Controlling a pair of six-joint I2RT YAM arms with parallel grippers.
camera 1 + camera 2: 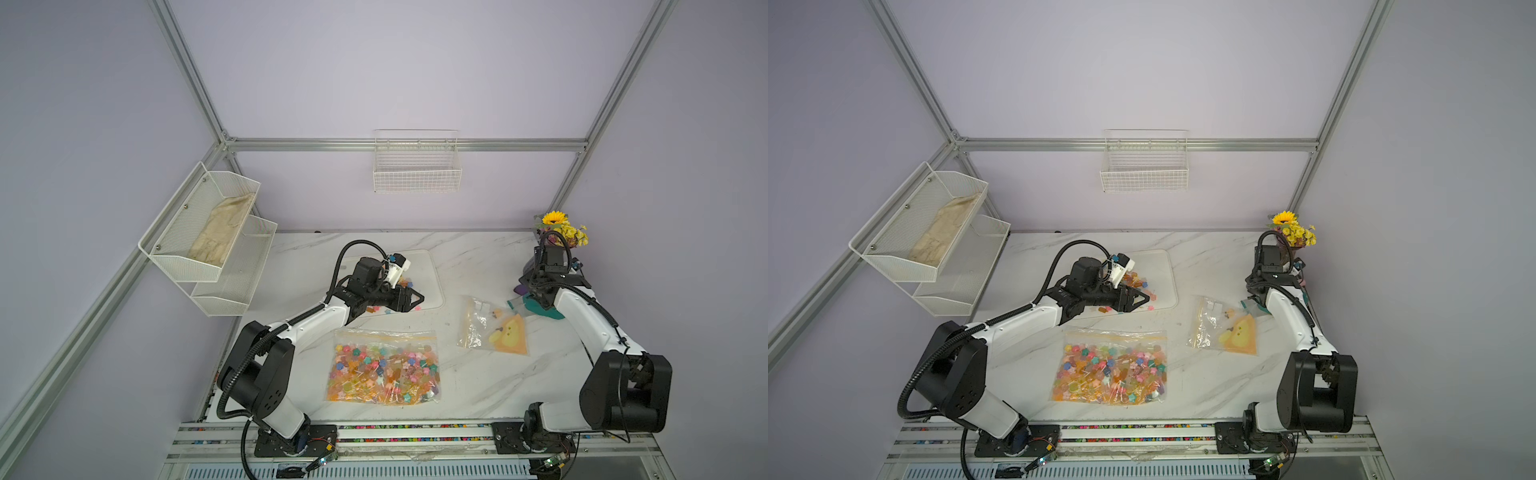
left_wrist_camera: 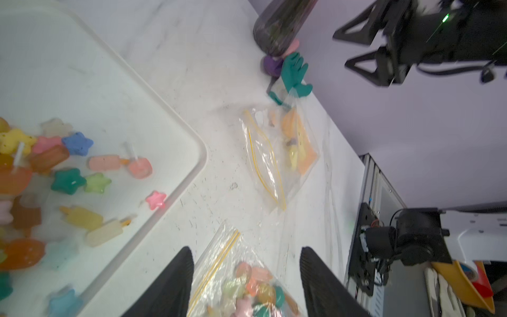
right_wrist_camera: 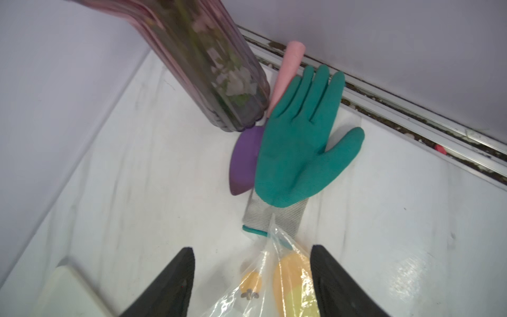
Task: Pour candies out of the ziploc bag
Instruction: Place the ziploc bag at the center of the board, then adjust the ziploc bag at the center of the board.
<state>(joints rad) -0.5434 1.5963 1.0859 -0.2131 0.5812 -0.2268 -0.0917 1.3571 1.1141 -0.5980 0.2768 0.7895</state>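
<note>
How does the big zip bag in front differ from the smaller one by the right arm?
The big bag lies flat, packed with multicoloured candies; the smaller bag is crumpled and holds only a few yellow-orange pieces. The smaller bag's corner lies over the cuff of a green glove; the big bag lies apart from it. Both are clear, with yellow zip strips, and rest on the table.

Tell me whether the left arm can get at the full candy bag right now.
Probably yes. The left gripper is open above the edge of the tray, right beside the zipper end of the candy bag, and nothing lies between them.
</note>
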